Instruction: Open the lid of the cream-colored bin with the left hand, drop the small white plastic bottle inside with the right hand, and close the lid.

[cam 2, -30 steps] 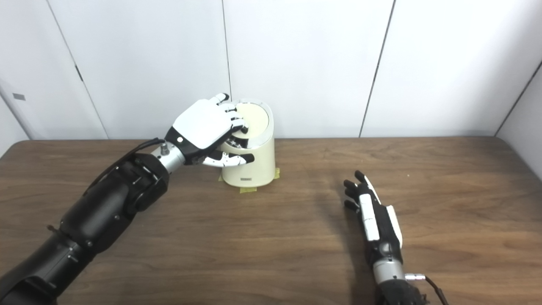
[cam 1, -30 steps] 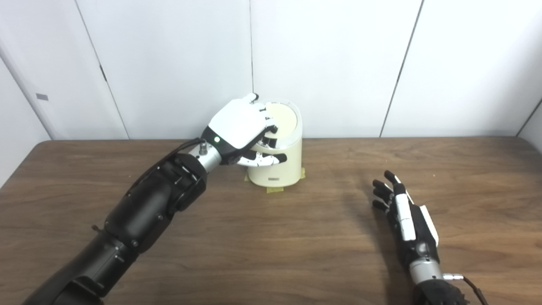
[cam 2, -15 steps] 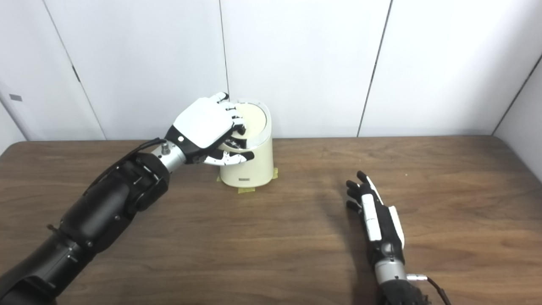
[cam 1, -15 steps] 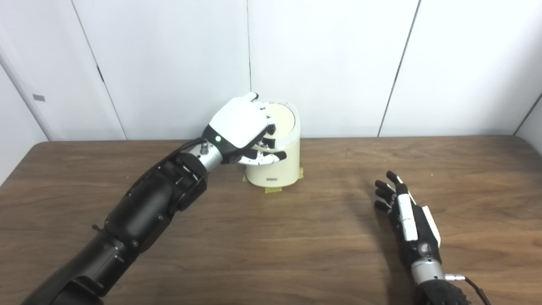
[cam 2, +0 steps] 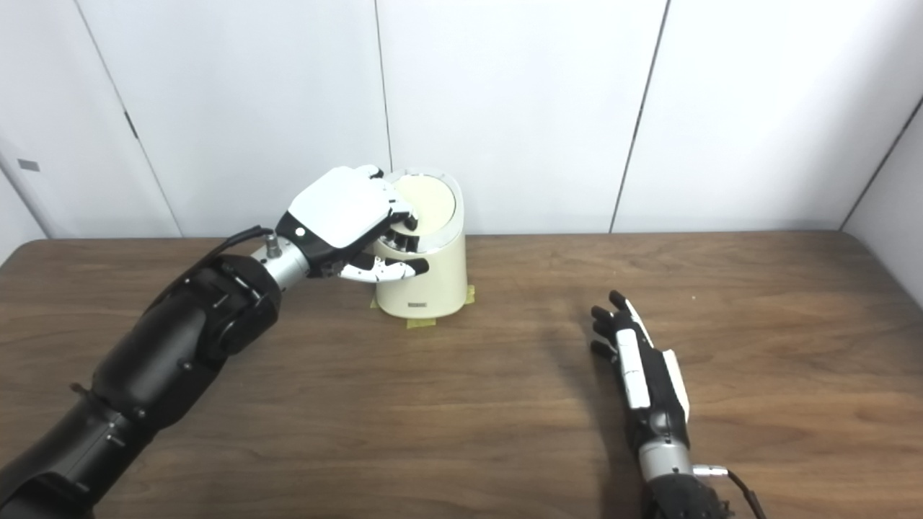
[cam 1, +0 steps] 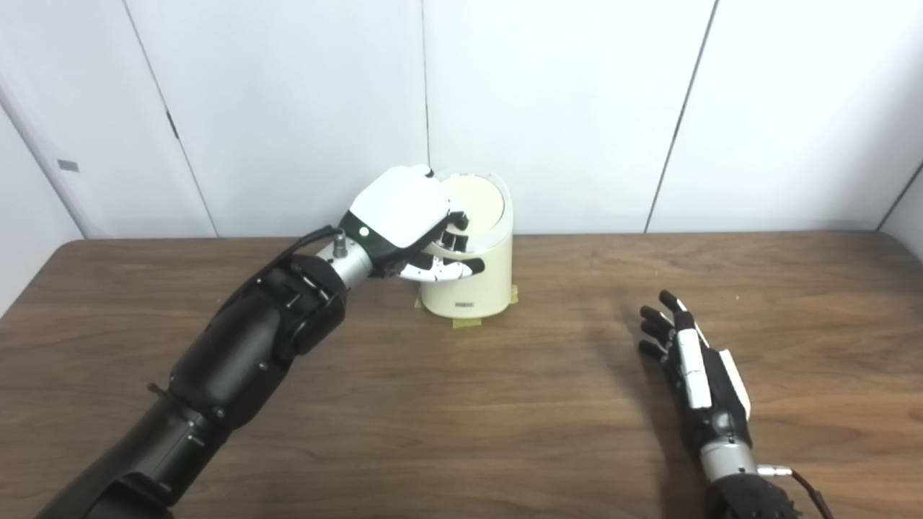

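Observation:
The cream-colored bin point(cam 1: 477, 282) stands at the back middle of the table. Its round lid point(cam 1: 482, 202) is shut. My left hand point(cam 1: 400, 220) is at the lid's front-left edge: the fingers curl over the rim and the thumb reaches across the bin's front just below it. My right hand point(cam 1: 694, 360) lies low over the table at the right, open, fingers stretched forward and nothing in it. No small white bottle shows in either view.
Bits of yellow tape point(cam 1: 461, 323) stick out from under the bin's base. The brown wooden table point(cam 1: 505, 411) runs the full width, with white wall panels close behind the bin.
The left hand's fingers have curled further down over the lid's rim and the wrist has drawn slightly left. The right hand has barely moved.

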{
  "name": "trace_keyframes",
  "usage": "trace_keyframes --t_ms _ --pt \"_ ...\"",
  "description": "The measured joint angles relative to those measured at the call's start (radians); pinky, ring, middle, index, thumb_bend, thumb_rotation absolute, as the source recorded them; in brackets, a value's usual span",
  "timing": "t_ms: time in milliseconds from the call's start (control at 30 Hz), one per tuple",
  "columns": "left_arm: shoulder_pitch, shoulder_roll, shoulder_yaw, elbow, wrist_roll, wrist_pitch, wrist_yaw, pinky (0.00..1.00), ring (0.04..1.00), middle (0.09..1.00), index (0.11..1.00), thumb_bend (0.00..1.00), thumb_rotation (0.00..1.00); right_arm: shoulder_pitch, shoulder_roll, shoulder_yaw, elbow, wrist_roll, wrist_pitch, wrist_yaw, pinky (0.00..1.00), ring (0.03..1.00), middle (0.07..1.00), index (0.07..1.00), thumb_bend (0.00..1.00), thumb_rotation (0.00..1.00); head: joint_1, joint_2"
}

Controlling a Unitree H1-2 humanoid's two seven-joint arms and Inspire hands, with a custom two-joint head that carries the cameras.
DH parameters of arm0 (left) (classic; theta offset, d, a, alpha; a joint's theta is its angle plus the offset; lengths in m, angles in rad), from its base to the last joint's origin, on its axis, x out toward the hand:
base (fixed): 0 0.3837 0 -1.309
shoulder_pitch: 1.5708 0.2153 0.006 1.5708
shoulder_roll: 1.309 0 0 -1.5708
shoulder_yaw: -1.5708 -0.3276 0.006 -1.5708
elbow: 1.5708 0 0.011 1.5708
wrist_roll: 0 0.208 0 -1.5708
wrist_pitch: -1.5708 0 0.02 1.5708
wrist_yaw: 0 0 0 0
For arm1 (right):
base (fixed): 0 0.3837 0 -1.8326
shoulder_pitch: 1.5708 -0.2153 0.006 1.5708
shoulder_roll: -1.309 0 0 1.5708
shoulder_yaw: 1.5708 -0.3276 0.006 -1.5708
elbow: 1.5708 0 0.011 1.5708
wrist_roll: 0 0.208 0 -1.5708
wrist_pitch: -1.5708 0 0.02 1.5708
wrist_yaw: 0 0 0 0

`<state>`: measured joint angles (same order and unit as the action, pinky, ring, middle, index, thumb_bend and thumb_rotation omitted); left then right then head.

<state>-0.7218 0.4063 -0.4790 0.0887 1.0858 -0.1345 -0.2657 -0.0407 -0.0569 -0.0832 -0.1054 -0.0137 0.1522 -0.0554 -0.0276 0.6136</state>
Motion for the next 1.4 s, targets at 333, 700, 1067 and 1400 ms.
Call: trace_keyframes --t_ms 333,700,1067,1400 --pt "0.038 -0.092 0.147 -0.05 -0.14 0.11 -0.029 0.67 0.8 0.814 0.807 0.45 0.82 -0.001 0.0 -0.001 0.002 0.002 -0.004 0.0 0.83 0.873 0.863 0.929 0.59 1.0 -0.002 0.0" --pt "0.11 -0.149 0.286 -0.15 -0.313 0.195 -0.008 0.71 0.823 0.829 0.846 0.41 0.78 0.002 0.0 -0.001 -0.006 0.003 -0.003 0.002 0.82 0.866 0.86 0.923 0.59 1.0 0.0 0.003" --pt "0.273 -0.175 0.404 -0.235 -0.528 0.319 -0.011 0.79 0.86 0.85 0.845 0.38 0.81 0.014 -0.002 0.004 -0.044 0.004 -0.004 0.012 0.82 0.868 0.863 0.916 0.65 0.99 0.008 0.012" --pt "0.435 -0.236 0.548 -0.27 -0.798 0.374 0.036 0.81 0.843 0.858 0.901 0.33 0.91 0.019 -0.005 0.016 -0.066 -0.013 -0.035 0.012 0.83 0.88 0.875 0.918 0.67 0.99 0.008 0.014"
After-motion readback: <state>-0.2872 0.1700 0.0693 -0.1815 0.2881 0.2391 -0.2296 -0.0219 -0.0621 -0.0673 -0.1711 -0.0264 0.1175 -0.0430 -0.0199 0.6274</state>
